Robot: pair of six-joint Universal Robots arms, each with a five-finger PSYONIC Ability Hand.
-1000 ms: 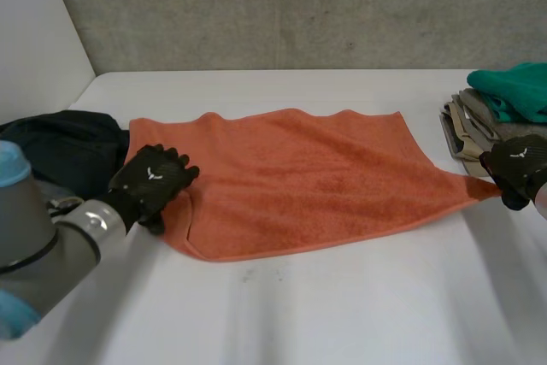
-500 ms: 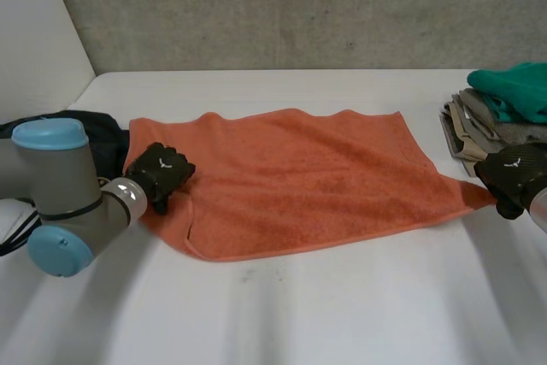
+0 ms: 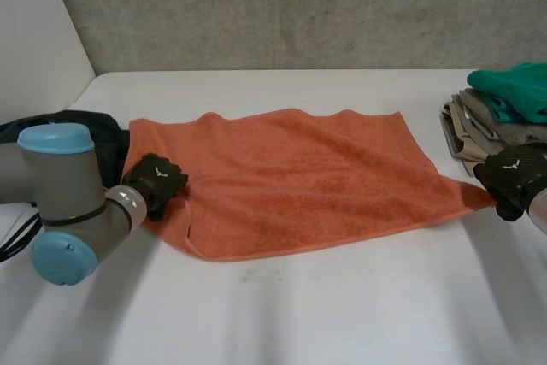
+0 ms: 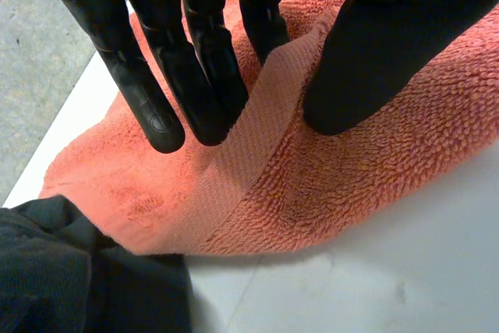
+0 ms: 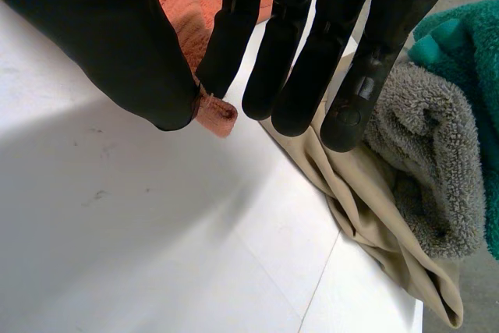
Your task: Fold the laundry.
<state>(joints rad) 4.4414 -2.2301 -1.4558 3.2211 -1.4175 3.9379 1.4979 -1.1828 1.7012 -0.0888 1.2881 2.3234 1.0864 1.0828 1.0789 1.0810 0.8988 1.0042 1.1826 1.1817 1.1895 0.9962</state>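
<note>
Behind, grey concrete wall (image 3: 299, 6), orange towel (image 3: 299, 177) spread on white table (image 3: 342, 314)

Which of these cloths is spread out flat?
The orange towel, lying spread open; the black garment is bunched, and the teal-topped pile is stacked.

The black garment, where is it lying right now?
In the head view the black garment lies at the table's left edge, right beside the orange towel's left end and close to the left hand.
</note>
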